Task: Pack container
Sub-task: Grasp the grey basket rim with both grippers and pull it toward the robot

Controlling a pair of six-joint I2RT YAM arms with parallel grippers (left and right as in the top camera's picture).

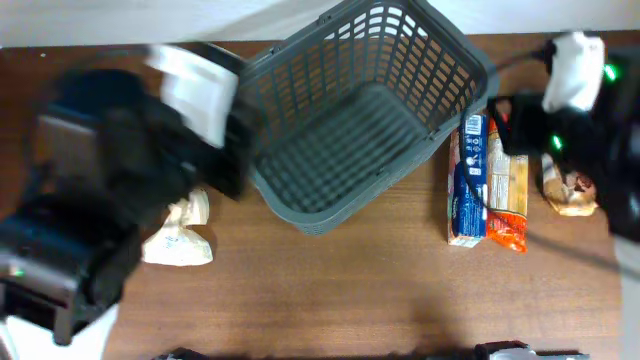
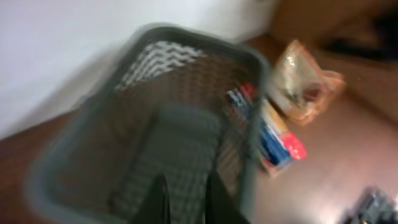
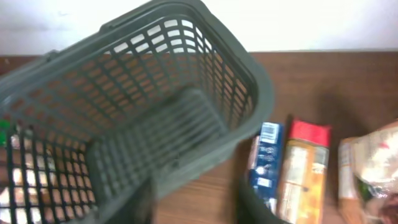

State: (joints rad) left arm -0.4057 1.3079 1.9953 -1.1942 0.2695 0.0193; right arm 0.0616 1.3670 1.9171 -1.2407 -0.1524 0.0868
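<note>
Where the left claw [image 2: 186, 190] points, the container [image 2: 186, 81] lies just ahead.

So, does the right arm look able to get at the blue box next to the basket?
Probably yes. The blue box lies on the table, outside the container, uncovered, just ahead of the closing right gripper. An orange packet beside it crowds one side.

A brown wood-grain tabletop [image 1: 330, 290] fills most of the overhead view, evenly lit with a soft sheen. Along its far edge rises a plain white wall [image 3: 323, 25], bright and bare
</note>
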